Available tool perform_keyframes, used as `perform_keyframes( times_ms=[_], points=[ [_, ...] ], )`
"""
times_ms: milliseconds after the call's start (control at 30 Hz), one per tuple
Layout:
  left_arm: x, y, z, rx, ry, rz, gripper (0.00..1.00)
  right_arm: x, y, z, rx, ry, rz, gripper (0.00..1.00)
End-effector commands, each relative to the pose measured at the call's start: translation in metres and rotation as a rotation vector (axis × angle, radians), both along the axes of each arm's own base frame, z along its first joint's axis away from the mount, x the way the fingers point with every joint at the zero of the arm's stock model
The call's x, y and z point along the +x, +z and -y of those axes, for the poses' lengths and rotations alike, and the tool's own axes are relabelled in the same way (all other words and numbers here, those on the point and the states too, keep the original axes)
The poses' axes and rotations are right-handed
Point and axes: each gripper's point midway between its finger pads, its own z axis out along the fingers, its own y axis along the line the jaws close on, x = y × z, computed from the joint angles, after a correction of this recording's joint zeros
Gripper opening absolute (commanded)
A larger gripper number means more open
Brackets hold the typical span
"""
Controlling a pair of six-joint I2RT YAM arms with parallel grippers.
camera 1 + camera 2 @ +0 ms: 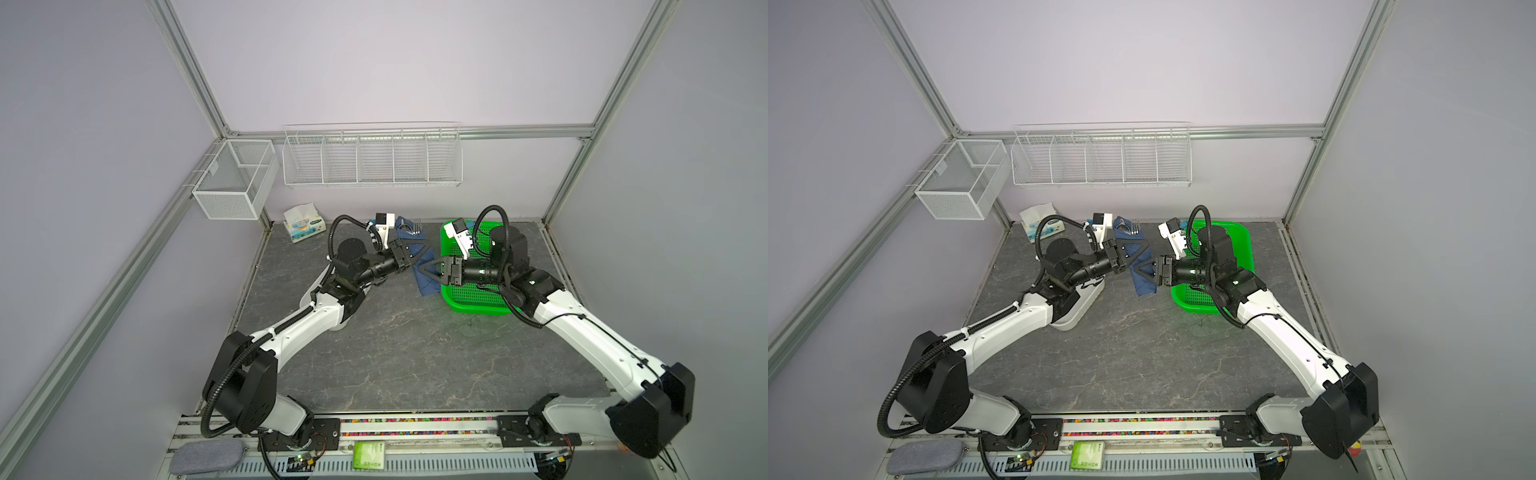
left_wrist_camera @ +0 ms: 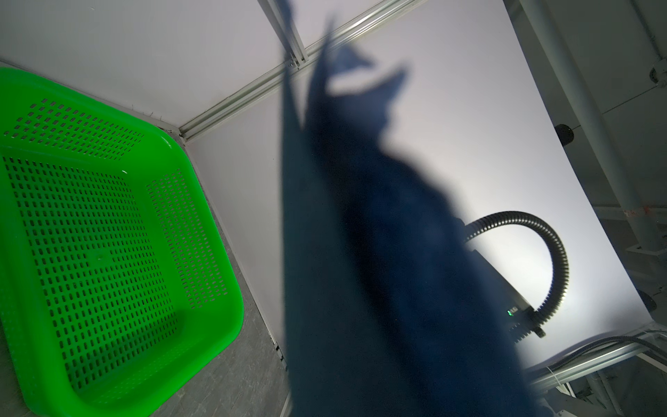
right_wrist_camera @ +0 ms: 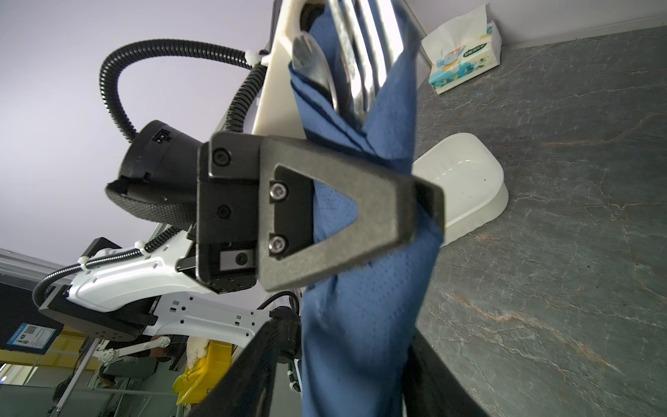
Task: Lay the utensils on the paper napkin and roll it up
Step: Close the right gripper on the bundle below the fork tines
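**ROLLED BUNDLE HELD OFF THE TABLE: ROLLING STEP, LATE STAGE**

Left: the left gripper (image 1: 424,246) is clamping tight on the thin dark navy blue paper napkin (image 3: 361,325). The napkin is hanging upright above the grey marbled tabletop (image 1: 395,353), wrapped loosely round the slim shiny silver metal utensils (image 3: 361,54). Fork tines and spoon bowl are poking out of the top.

Right: the right gripper (image 1: 417,270) is standing half-parted about the napkin's lower end. You cannot tell whether it is pinching.

Judgement: placing looks done and you are finishing the roll. The next move is calling for a firm hold below and a tightening twist, so the cutlery is not slipping out.
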Motion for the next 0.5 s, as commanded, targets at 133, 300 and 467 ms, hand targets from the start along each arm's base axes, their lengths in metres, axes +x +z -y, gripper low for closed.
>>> perform_keyframes(
  times_ms=[133,300,467],
  points=[
    [-0.007,0.0254,-0.0003,-0.056,-0.022,0.056,0.0,-0.0011,0.0037,-0.0034,0.028,0.044,0.025,0.56],
    [-0.0084,0.0273,-0.0003,-0.06,-0.027,0.057,0.0,0.0014,0.0036,-0.0039,0.031,0.042,0.024,0.56],
    [-0.0103,0.03,-0.0007,-0.063,-0.032,0.06,0.0,0.0043,0.0015,-0.004,0.027,0.04,0.023,0.57]
  ],
)
